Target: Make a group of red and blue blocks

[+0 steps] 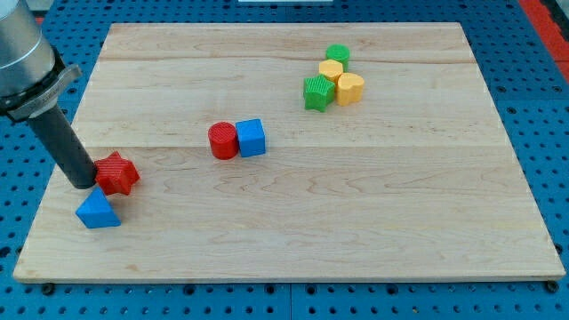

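No pincer is fitted, so my tip (83, 184) is seen touching the red star block (117, 173) at its 9 o'clock, blue triangular block (98, 212) just below; likely next, both are to be pushed toward 2 o'clock to the red cylinder (222, 140) and blue cube (252, 138) mid-desk (373, 222).

One raised camera looks obliquely down over the whole wooden board (356, 231).

The arm is being held at the view's upper left, its dark rod slanted down toward the view's right. My tip (85, 182) is being kept low at the view's left.
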You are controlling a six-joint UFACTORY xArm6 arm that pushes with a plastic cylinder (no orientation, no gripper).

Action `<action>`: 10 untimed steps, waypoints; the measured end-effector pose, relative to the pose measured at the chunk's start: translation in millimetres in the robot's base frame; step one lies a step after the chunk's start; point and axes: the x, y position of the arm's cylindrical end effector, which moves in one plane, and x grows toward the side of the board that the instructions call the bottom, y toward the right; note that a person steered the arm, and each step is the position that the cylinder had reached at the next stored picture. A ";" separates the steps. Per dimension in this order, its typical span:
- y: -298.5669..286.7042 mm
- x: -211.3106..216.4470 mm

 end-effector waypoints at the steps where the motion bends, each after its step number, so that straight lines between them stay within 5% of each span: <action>1: 3.4 -38.1; 4: 51.0 -22.9; 6: 246.2 -16.9; 7: 300.3 -68.9; 10: 133.4 -72.9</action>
